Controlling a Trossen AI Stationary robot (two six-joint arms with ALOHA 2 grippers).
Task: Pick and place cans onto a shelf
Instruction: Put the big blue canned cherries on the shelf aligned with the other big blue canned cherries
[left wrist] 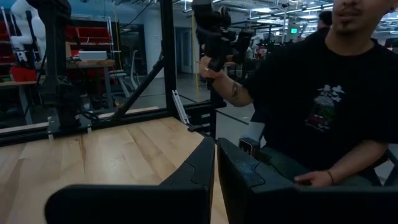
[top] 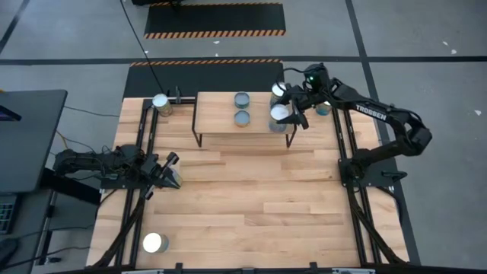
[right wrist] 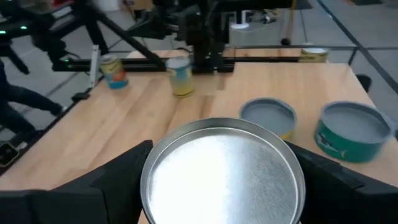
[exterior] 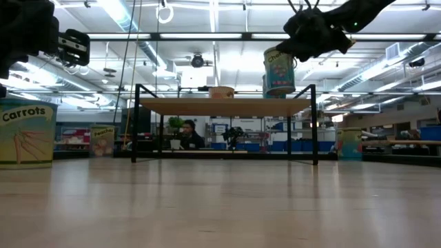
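The shelf (top: 221, 114), a light board on black wire legs, stands at the table's far middle. Two short cans with blue-grey tops (top: 242, 99) (top: 242, 117) stand on it. Over the shelf's right end, my right gripper (top: 288, 116) is shut on a taller silver-topped can (right wrist: 221, 171), also in the low view (exterior: 279, 69). Another silver-topped can (top: 280, 90) is at the shelf's far right corner. My left gripper (top: 173, 171) waits shut at the table's left, its fingers (left wrist: 205, 168) together. My right gripper pinches the can's round wall just under its top rim (right wrist: 147, 180), one finger (right wrist: 118, 177) on each opposite side. The fingers come nearly level, slanting a little down, from the table's far right. The can is upright, its base just above the shelf board (exterior: 227, 107).
Other cans stand on the table: one at the far left (top: 161, 103), one at the near left corner (top: 155, 243), one right of the shelf (top: 323, 109). The table's middle and near part is bare wood (top: 259, 198). A person (left wrist: 323, 93) sits beyond the table's edge.
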